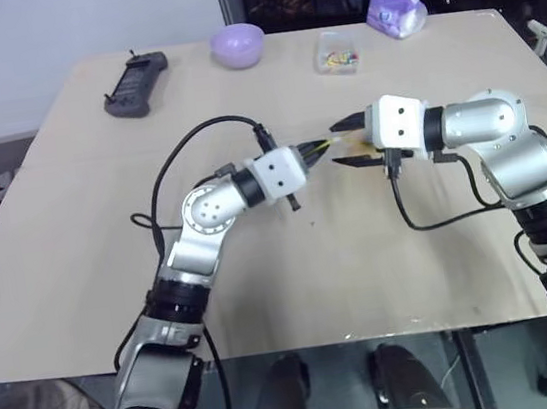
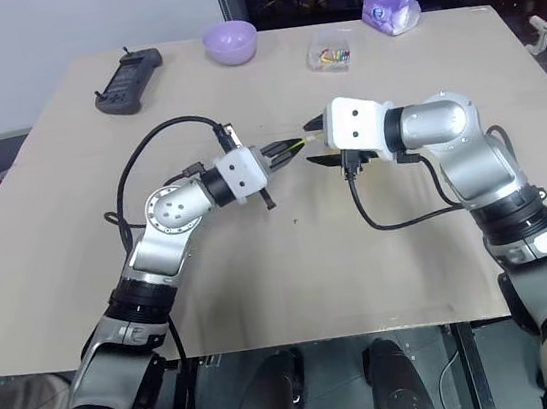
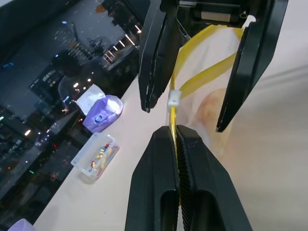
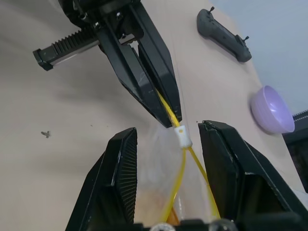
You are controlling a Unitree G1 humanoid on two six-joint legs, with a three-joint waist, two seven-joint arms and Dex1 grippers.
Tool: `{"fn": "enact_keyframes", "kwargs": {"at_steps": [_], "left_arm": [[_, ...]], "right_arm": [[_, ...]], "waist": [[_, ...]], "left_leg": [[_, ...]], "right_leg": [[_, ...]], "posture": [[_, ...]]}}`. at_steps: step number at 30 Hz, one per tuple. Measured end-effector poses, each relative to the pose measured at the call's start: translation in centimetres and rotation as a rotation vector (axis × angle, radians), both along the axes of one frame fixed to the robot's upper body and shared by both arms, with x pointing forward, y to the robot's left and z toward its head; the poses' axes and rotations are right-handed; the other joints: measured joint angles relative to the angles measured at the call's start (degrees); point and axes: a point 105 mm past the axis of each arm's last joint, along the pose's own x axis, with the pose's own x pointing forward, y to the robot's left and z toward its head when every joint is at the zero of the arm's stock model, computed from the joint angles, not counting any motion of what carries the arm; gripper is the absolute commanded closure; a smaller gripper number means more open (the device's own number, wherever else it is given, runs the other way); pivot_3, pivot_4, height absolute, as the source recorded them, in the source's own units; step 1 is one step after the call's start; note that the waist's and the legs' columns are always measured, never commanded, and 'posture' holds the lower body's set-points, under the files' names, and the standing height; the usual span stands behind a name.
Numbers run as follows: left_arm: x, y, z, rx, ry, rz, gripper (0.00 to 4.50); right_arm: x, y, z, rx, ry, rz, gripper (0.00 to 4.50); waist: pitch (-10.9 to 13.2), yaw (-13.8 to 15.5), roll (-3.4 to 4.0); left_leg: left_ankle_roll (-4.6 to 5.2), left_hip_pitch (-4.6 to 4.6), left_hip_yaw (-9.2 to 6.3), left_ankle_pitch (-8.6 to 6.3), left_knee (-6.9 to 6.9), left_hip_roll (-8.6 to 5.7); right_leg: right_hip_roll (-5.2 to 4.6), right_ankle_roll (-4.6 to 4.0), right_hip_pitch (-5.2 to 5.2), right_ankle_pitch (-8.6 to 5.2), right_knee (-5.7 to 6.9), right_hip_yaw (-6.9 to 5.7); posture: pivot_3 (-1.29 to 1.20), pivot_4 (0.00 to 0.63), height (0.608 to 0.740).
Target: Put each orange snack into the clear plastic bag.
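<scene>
The clear plastic bag [image 3: 207,82] hangs above the table's middle between my two grippers. My left gripper [image 1: 319,148] is shut on its yellow seal strip, just behind the white slider [image 3: 174,97]. My right gripper [image 4: 169,129] faces it and stands open, one finger on each side of the bag's top by the slider [image 4: 182,137], with gaps showing on both sides. The orange snack [image 3: 210,108] shows dimly as an orange patch through the bag's film, inside the bag.
At the table's far edge stand a lavender bowl [image 1: 237,45], a small clear box of colourful bits [image 1: 337,52] and a purple tissue pack [image 1: 396,9]. A black remote [image 1: 136,83] lies at the far left. Cables trail from both wrists.
</scene>
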Motion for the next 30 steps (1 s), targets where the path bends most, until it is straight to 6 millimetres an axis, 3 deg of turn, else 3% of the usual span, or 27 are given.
{"fn": "enact_keyframes", "kwargs": {"at_steps": [1,3,18,19,30], "left_arm": [[-0.02,0.05,0.0,0.008,-0.007,0.001,4.5],[-0.01,0.1,-0.04,0.017,-0.013,0.003,4.5],[-0.12,0.1,-0.04,0.038,-0.042,0.002,4.5],[-0.12,0.1,-0.04,0.039,-0.043,0.002,4.5],[-0.1,0.09,-0.05,0.041,-0.046,0.005,4.5]], "right_arm": [[0.02,0.03,0.13,-0.002,-0.006,0.001,3.0],[0.06,0.08,0.36,-0.004,-0.016,0.005,4.01],[0.25,0.03,0.15,-0.01,-0.015,0.0,4.01],[0.25,0.03,0.14,-0.01,-0.015,0.0,4.26],[0.26,0.0,0.1,-0.015,-0.019,0.003,4.26]], "waist": [[0.0,-0.01,0.0],[0.0,-0.01,0.0],[0.0,-0.01,0.0],[0.0,-0.02,0.0],[0.0,-0.02,0.0]], "left_leg": [[0.0,0.0,0.0,0.0,0.0,0.0],[0.0,0.0,0.0,0.0,0.0,0.0],[0.01,0.0,0.0,-0.01,0.0,0.0],[0.01,0.0,0.0,-0.01,0.0,0.0],[0.02,0.0,0.0,-0.01,0.0,0.0]], "right_leg": [[0.0,0.0,0.0,0.0,0.0,0.0],[0.0,0.0,0.0,0.0,0.0,0.0],[0.0,0.0,0.0,0.0,0.0,0.0],[0.0,0.0,0.0,0.0,0.0,0.0],[0.0,0.0,0.0,0.0,0.01,0.0]], "posture": [[0.0,0.15,0.736],[0.0,0.15,0.736],[0.0,0.15,0.736],[0.0,0.15,0.736],[0.0,0.15,0.736]]}}
